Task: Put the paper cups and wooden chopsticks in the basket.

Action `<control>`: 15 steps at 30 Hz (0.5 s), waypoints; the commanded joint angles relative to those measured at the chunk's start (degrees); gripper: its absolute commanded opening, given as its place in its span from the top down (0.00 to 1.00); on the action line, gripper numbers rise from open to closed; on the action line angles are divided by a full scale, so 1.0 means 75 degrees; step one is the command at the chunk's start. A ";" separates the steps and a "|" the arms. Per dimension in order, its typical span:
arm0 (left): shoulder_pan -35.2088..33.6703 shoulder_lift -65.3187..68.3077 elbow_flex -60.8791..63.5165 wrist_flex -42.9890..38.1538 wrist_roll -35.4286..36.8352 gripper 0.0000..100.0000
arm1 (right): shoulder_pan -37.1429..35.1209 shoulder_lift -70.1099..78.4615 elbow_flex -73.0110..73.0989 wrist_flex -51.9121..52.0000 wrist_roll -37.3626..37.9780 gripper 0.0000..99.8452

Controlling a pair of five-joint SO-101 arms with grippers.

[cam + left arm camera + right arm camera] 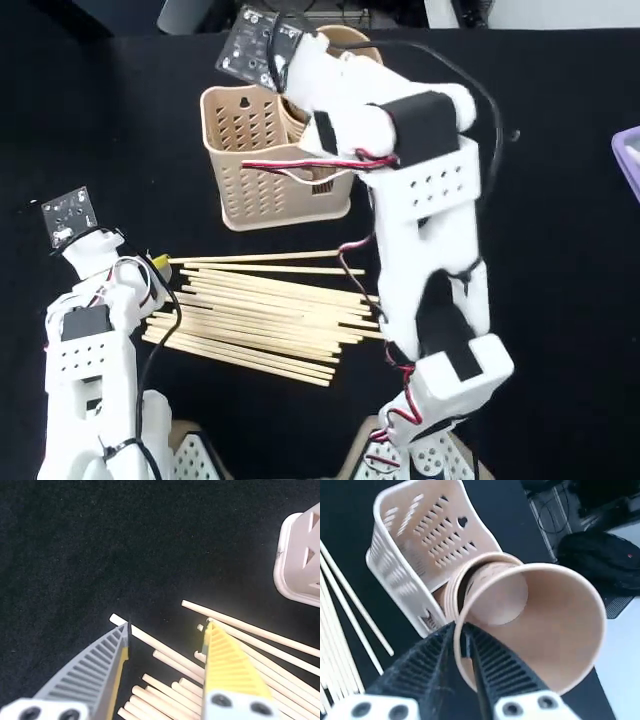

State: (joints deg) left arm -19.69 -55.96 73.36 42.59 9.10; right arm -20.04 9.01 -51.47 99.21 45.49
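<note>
Over the basket (270,170), the right end effector (465,632) pinched the rim of a paper cup (540,625), its base at the mouth of the nested cups (449,597) already inside. Beside the basket, all the wooden chopsticks (260,315) lay on the desk (560,300), the left end effector (167,625) gaping empty over their tips.

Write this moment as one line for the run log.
right claw: shut on paper cup, at basket | left claw: open, over chopsticks | chopsticks: loose on table

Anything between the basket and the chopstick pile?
No. Only bare black table lies between the basket and the chopsticks, as the high view shows.
</note>
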 commanded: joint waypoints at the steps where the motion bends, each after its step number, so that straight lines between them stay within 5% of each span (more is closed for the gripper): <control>1: -0.0076 -0.0152 -0.0135 -0.0129 0.0023 0.76 | 0.0047 -0.0018 -0.1002 -0.0141 -0.1207 0.85; 6: -0.0076 -0.0152 -0.0135 -0.0129 0.0023 0.76 | -0.0188 0.0006 -0.1823 -0.0117 -0.1653 0.72; 15: -0.0076 -0.0152 -0.0135 -0.0129 0.0023 0.76 | 0.0047 0.0311 -0.0967 -0.1594 -0.3704 0.98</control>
State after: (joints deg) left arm -19.69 -55.96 73.36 42.59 9.10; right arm -21.19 9.80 -62.81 93.41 24.31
